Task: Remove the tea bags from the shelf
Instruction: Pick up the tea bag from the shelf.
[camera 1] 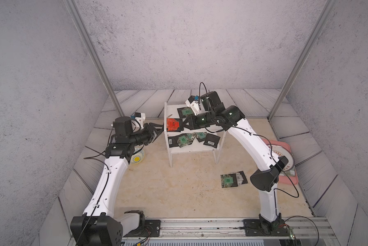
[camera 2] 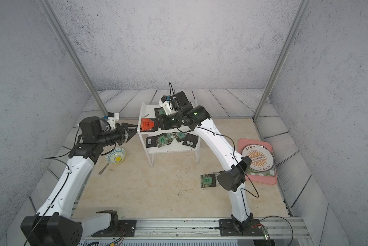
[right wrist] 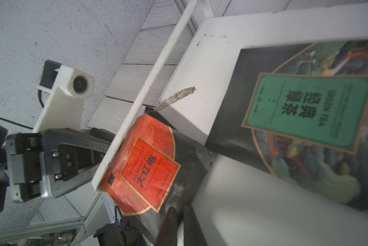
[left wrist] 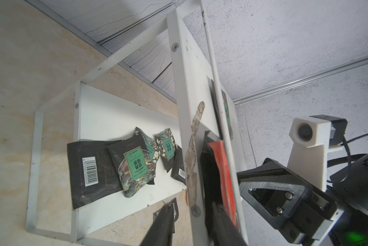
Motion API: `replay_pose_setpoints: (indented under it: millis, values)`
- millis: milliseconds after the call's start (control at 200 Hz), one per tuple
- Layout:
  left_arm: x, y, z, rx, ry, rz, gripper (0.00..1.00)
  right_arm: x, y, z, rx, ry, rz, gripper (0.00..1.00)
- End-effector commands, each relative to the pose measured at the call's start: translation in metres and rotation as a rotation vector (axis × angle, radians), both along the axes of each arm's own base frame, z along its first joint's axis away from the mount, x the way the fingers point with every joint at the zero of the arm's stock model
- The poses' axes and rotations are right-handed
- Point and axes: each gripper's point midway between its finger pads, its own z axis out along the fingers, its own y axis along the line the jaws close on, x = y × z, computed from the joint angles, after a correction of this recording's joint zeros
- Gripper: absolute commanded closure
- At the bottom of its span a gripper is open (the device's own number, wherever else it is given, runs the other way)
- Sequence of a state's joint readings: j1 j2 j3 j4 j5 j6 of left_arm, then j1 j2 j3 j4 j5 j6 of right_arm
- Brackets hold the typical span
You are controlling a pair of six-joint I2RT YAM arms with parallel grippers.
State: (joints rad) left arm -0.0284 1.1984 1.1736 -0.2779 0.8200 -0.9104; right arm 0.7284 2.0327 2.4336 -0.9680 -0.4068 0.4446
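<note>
The white two-tier shelf (camera 1: 192, 149) (camera 2: 170, 149) stands mid-table. A red-orange tea bag (camera 1: 173, 124) (camera 2: 147, 124) (right wrist: 149, 166) lies at the top tier's left edge, up against the inside of the side panel (left wrist: 223, 161). My right gripper (camera 1: 184, 125) (right wrist: 178, 207) is shut on its dark sealed edge. My left gripper (camera 1: 158, 130) (left wrist: 191, 207) is at the shelf's left side, fingers apart, astride the side panel, one finger beside the red bag. A green-labelled bag (camera 1: 186, 111) (right wrist: 311, 110) lies behind on the top tier. Several tea bags (camera 1: 185, 139) (left wrist: 134, 161) lie on the lower tier.
Two tea bags (camera 1: 232, 180) (camera 2: 207, 180) lie on the table in front of the shelf. A patterned bowl (camera 2: 115, 156) and a spoon (camera 2: 103, 169) sit under the left arm. A pink tray (camera 2: 272, 181) with a round plate (camera 2: 257, 157) is at the right.
</note>
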Motion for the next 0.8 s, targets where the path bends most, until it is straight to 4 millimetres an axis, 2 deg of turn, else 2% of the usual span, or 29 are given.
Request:
replay_pose_setpoints:
  millis: [0, 45, 140, 225, 415, 575, 796]
  values:
    - [0.0, -0.004, 0.0, 0.0, -0.024, -0.02, 0.72, 0.003, -0.002, -0.014, -0.053, 0.007, -0.018, 0.87]
    - [-0.001, -0.003, 0.0, 0.0, -0.022, -0.019, 0.77, 0.003, -0.003, -0.014, -0.054, 0.005, -0.019, 0.87]
    - [-0.001, -0.003, 0.001, 0.001, -0.027, -0.018, 0.79, 0.003, -0.004, -0.013, -0.058, 0.001, -0.024, 0.87]
    - [-0.001, -0.004, 0.005, -0.001, -0.036, -0.025, 0.85, 0.004, -0.006, -0.014, -0.068, -0.003, -0.029, 0.87]
    - [-0.005, -0.004, 0.013, 0.012, -0.058, -0.032, 1.0, 0.01, -0.02, -0.017, -0.131, -0.043, -0.082, 0.87]
    - [-0.004, 0.001, 0.016, 0.023, -0.067, -0.016, 1.0, 0.018, -0.037, -0.012, -0.176, -0.093, -0.144, 0.87]
    - [-0.004, 0.009, 0.025, 0.065, -0.086, 0.007, 1.0, 0.022, -0.051, -0.012, -0.211, -0.109, -0.194, 0.87]
